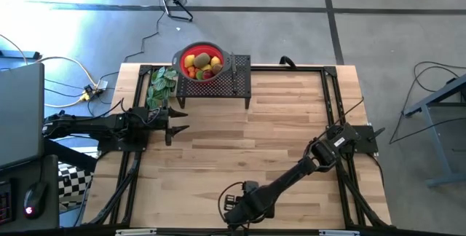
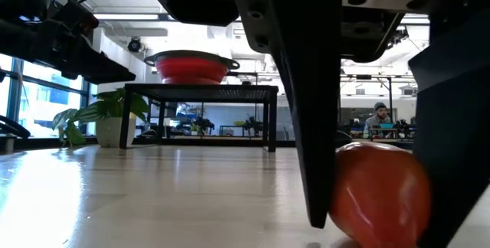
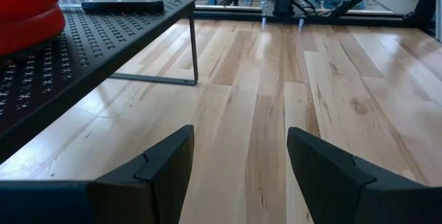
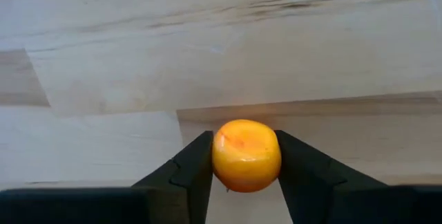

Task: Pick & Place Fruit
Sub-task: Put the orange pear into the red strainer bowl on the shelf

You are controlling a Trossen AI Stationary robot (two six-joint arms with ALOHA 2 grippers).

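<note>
Down at the table's point(image 1: 284, 127) six o'clock edge, the right gripper point(image 4: 245, 165) clamps an orange fruit point(image 4: 246, 155); the left gripper point(image 3: 238, 165) waits at nine o'clock, fingers wide apart.

Leafy green bunch point(image 1: 161, 84) beside black perforated stand point(image 1: 234, 83) bearing red bowl point(image 1: 220, 52)

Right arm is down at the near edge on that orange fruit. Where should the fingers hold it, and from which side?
Grip the orange fruit across its widest middle, coming straight down from above. It is round and sits on the bare table, so any pair of opposite sides serves. The right gripper already has a finger against each flank there. The left gripper waits open near the black stand.
</note>
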